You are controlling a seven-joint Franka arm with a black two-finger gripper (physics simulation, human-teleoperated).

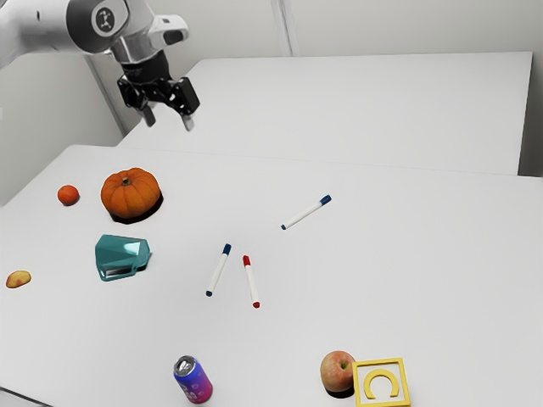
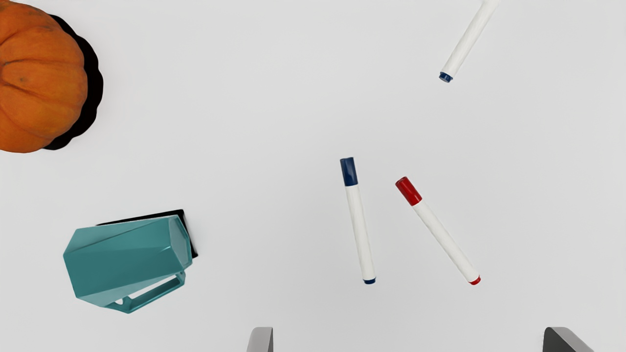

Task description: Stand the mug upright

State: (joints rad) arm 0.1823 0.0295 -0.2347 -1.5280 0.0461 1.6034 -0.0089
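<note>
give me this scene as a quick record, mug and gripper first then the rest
mug: teal mug, lying on its side, not upright
gripper: gripper open, raised above the table, holding nothing
markers: two blue-capped markers, one red-capped marker, all lying down
near mug: pumpkin
can: purple-blue can, standing
fruit: red-yellow apple beside yellow square frame

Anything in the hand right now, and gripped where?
Nothing held: the hand is open above the table, and the mug lies on its side, untouched.
</note>
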